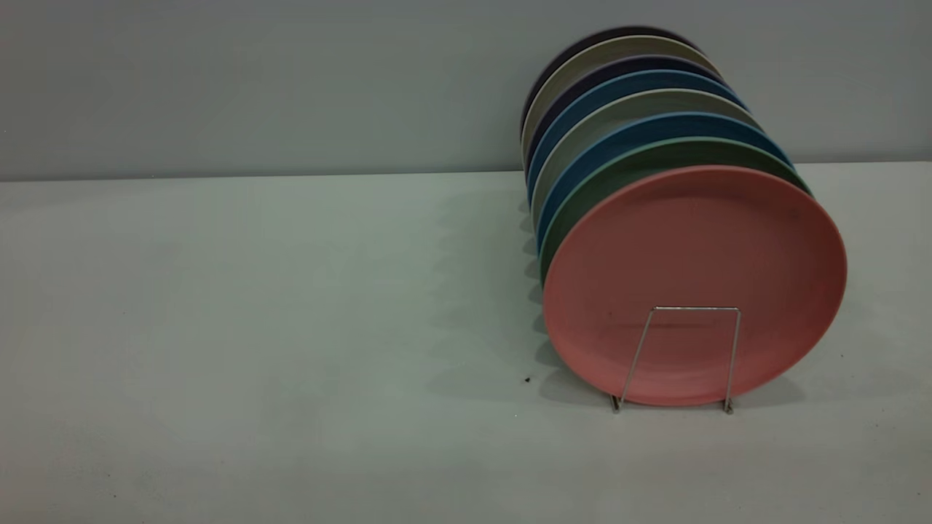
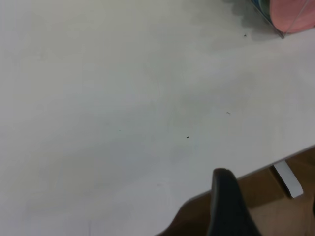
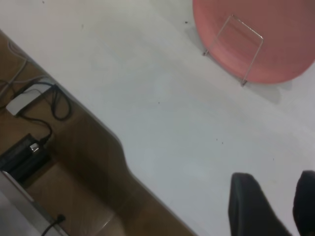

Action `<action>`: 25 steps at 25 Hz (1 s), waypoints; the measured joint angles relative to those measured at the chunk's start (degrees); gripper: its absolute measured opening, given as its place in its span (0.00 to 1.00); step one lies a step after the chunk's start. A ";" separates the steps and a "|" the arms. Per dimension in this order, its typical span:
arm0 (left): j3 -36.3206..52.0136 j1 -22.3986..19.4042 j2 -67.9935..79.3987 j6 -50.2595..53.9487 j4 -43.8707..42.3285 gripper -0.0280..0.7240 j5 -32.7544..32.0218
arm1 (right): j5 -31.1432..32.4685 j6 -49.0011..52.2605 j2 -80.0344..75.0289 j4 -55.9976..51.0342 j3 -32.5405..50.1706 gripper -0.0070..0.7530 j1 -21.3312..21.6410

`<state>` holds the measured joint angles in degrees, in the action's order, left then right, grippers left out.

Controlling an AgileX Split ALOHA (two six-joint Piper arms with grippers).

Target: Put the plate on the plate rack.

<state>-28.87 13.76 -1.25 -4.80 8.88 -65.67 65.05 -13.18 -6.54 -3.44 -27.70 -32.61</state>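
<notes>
So the pale grey-white matte tabletop (image 1: 291, 327) takes up most of the exterior view, with a few tiny dark specks on it. Behind it there's a plain grey-blue wall (image 1: 255, 80), nothing on it. Light is soft and even, just faint shadows. Off the tabletop's edge you can see a brown wood-tone floor (image 3: 83, 196), with a white flat box (image 3: 22, 102), black cables (image 3: 56, 105) and a black device (image 3: 22, 155) lying on it.

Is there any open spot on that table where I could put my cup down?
Yes: the table is bare all the way left of the plate rack, and in front of it toward the near edge. The right side is crowded: the pink plate and the other plates stand on edge, filling the rack back to the wall.
</notes>
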 joint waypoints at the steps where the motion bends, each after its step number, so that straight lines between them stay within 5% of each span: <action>1: 0.00 0.00 -0.04 -0.06 -0.12 0.63 0.00 | 0.05 0.00 0.00 0.00 0.06 0.32 0.00; 25: 0.86 0.00 -0.04 -4.09 -0.56 0.63 0.54 | 0.22 4.21 7.48 2.81 0.18 0.32 0.00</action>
<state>-28.01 13.76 -1.29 -8.88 8.32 -65.13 65.27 -8.97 0.94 -0.63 -27.52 -32.61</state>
